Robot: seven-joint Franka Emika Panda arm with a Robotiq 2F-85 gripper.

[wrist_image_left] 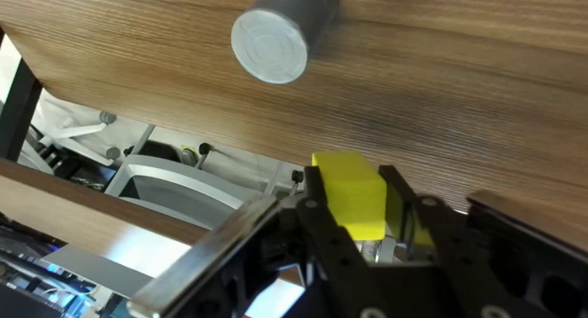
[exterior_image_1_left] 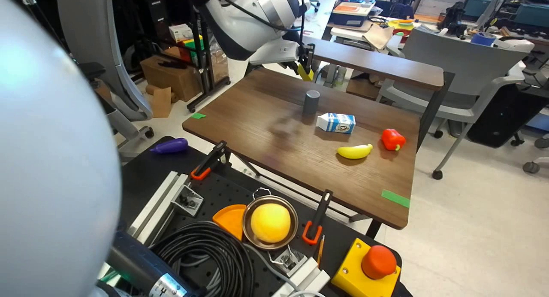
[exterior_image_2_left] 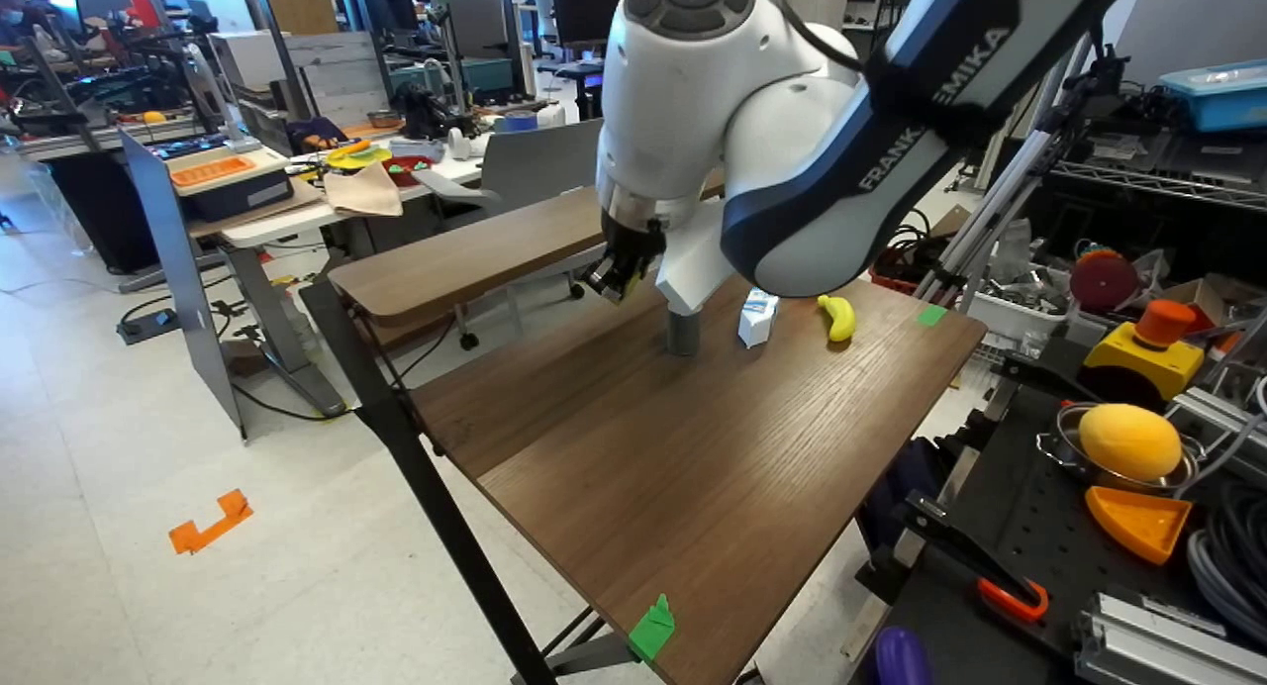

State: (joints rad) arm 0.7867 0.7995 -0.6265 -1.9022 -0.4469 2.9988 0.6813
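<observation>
Black fingers [wrist_image_left: 314, 184] are clamped on a yellow block [wrist_image_left: 353, 194], evenly colored and straight-edged, one flat end jutting past their tips. In an exterior view it hangs by the far edge of the tabletop [exterior_image_1_left: 240, 104]; nearer stands a gray cylinder [exterior_image_1_left: 311, 103], with a blue-and-white carton [exterior_image_1_left: 336, 123] to its right.

A yellow block [exterior_image_1_left: 305, 73] is held by the gripper [exterior_image_1_left: 303, 69] near the far edge of the table [exterior_image_1_left: 240, 112]; a carton [exterior_image_1_left: 336, 123], banana [exterior_image_1_left: 354, 152] and bell pepper [exterior_image_1_left: 392, 139] are spread toward the right edge.
</observation>
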